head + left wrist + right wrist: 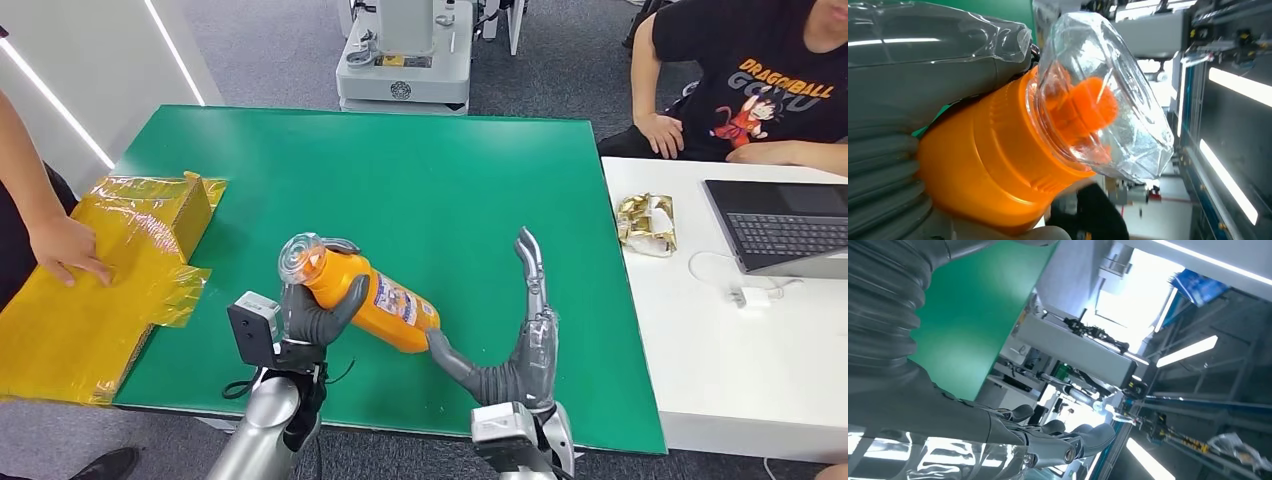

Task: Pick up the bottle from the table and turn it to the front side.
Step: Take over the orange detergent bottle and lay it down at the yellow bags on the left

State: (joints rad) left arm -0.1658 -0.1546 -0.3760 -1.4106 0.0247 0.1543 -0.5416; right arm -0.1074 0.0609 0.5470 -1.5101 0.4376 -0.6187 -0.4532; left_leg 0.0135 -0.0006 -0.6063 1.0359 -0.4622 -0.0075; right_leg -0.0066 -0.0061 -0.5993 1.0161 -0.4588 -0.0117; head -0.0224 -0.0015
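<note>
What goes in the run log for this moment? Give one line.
left hand: grips orange bottle near clear cap | right hand: open, thumb at bottle base | bottle: tilted above green table

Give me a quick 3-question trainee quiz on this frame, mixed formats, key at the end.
1. True or false: the orange bottle is standing upright on the green table.
2. Which hand grips the bottle near its clear cap? A) left hand B) right hand C) the person's hand
3. Fill in: the right hand's thumb touches the bottle's ____ end.

Key: 1 false, it is tilted and held by the left hand. 2 A. 3 bottom.
</note>
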